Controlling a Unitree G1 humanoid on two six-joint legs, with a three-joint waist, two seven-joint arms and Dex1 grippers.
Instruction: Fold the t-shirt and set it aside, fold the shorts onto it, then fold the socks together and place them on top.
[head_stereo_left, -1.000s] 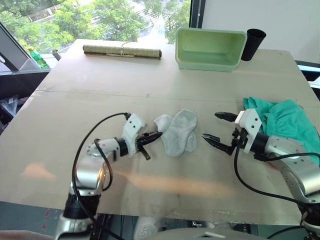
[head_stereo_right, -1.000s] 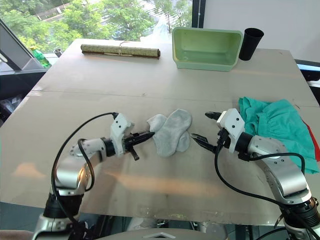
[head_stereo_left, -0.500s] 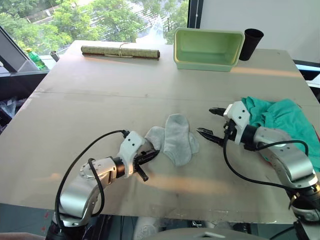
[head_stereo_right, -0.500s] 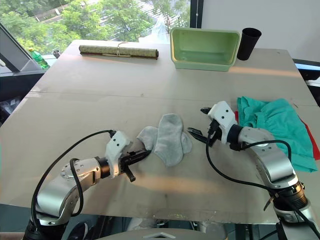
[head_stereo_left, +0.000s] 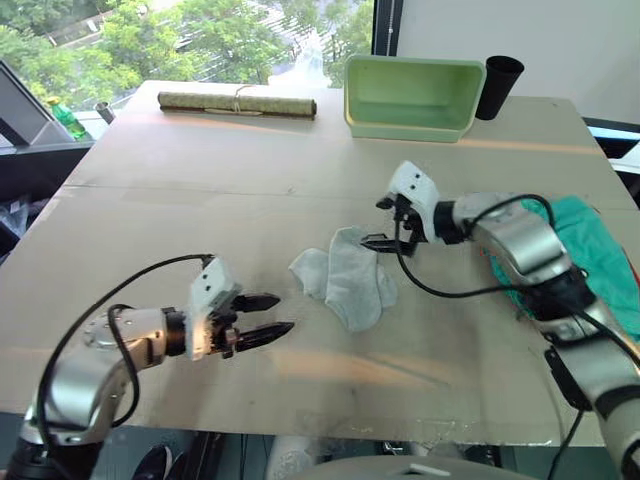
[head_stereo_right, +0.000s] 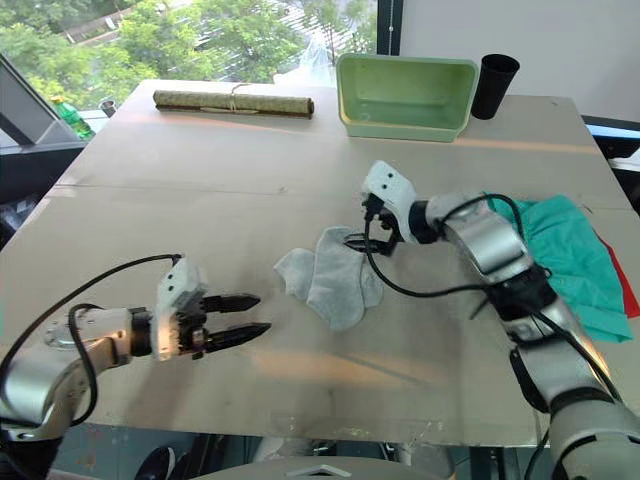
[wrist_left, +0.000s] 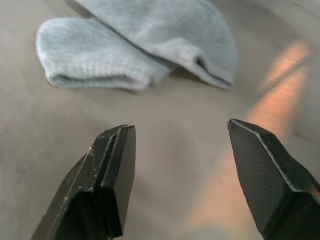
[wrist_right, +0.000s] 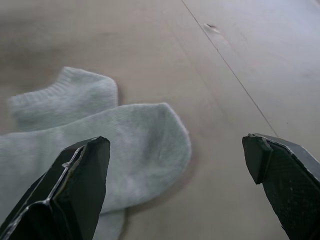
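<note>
flanking socks, tub, cup behind

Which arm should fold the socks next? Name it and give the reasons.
Right, probably. The right end effector hangs open directly at the far end of the socks, almost over the fabric. The left end effector, also open, sits clear of them on its side, with bare table between.

Bright window daylight — warm glare streaks, wrist views soft.
</note>
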